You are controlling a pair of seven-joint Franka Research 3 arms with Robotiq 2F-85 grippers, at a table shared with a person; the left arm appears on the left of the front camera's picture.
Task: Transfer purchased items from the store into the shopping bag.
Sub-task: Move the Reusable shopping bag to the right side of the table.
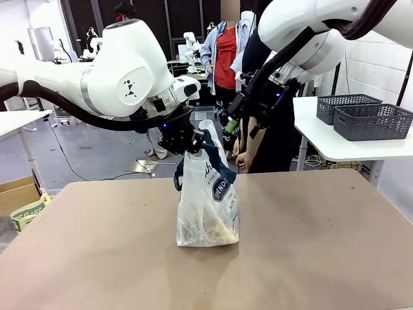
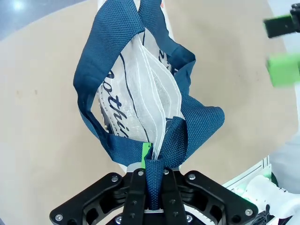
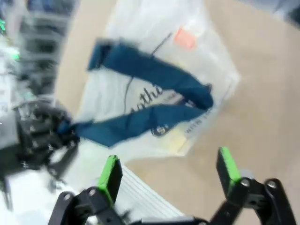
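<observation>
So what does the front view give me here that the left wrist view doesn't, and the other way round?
Front only: the translucent white plastic shopping bag standing upright on the tan table, yellowish goods at its bottom, two dark grey slotted baskets on a side table, and a person behind. Left wrist only: the weave, up close, of the navy strap handle the left gripper is shut on. Both: the bag, its handles, the right gripper with jaws open.

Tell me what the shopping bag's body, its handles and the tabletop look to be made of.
Shopping bag body: thin translucent plastic, slightly glossy; contents show faintly through and it creases softly. Handles: navy woven webbing, matte; a coarse mesh-like weave shows in the left wrist view, where the left gripper pinches one strap. Table: smooth matte tan surface, possibly laminate or board; the look leaves it open.
</observation>
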